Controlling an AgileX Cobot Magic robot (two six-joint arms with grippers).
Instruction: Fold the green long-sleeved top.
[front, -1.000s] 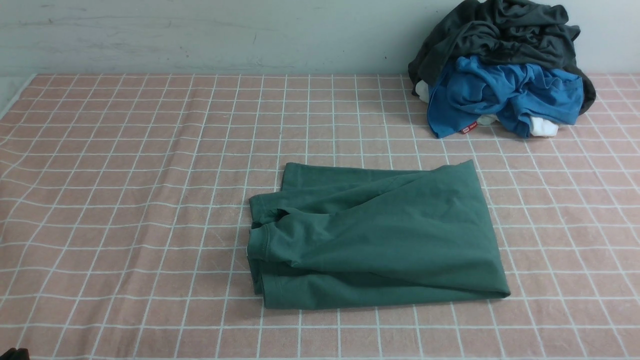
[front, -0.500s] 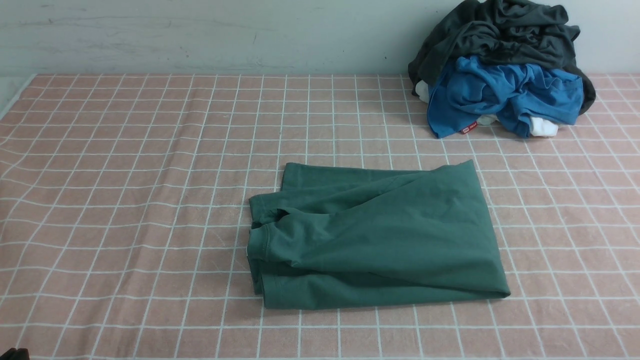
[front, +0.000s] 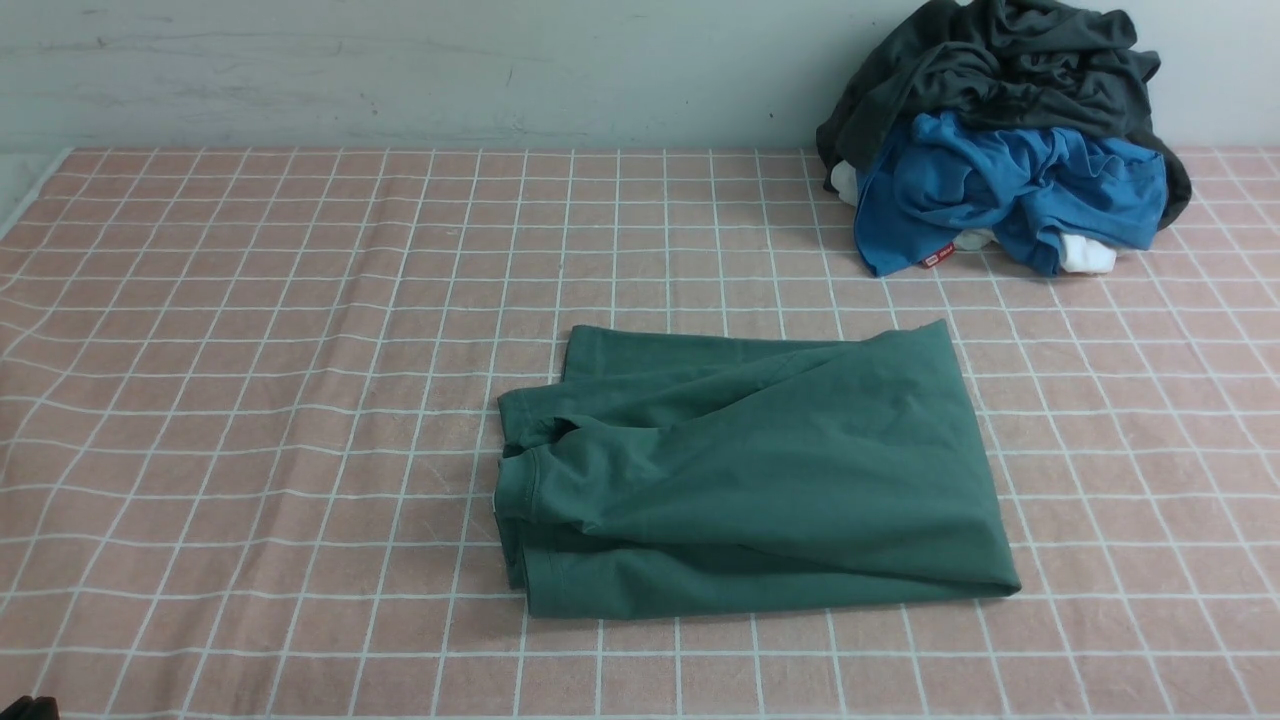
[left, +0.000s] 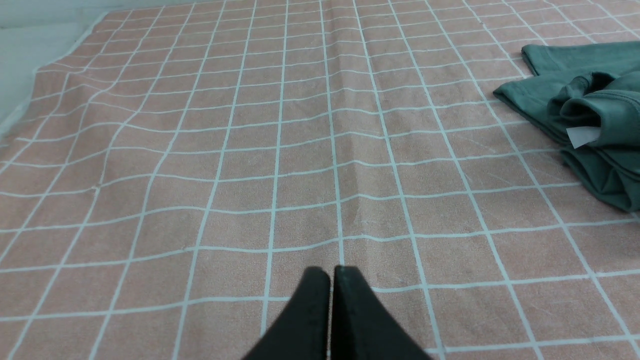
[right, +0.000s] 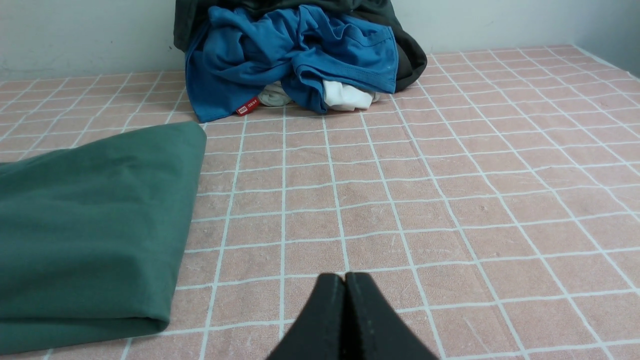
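- Front view: neither arm visible; only a dark sliver at the bottom left corner, can't tell what it is.
- Green long-sleeved top (front: 750, 480) cut off in both wrist views: left wrist shows just the collar/hem end, right wrist just one smooth folded corner.
- Sleeves not visible, tucked inside the fold or hidden.
- Clothes pile (front: 1000, 130) cropped at the top edge in front view; white pieces under the blue mostly buried, can't identify them.
- Left tool (left: 330, 272): black tapered fingers pressed together, nothing between them, over bare tabletop (front: 250, 350), well apart from the top.
- Right tool (right: 345, 277): fingers pressed together, holding nothing, over bare cloth, near the top's folded edge but apart from it.
- Top lies folded into a rough rectangle at centre of the tabletop, slightly toward 5 o'clock; soft matte knit, layered hems stacked at its 9 o'clock end, smooth rounded fold at 3 o'clock.
- White tag (left: 582, 136) pokes out of the layered end.
- Tabletop covered in pink cloth with a white grid, lightly wrinkled on the 9 o'clock side.
- Pile at 1 o'clock against the pale wall (front: 400, 70): crumpled dark grey garment over a blue garment (front: 1010, 185) with a small red label (front: 935, 258).
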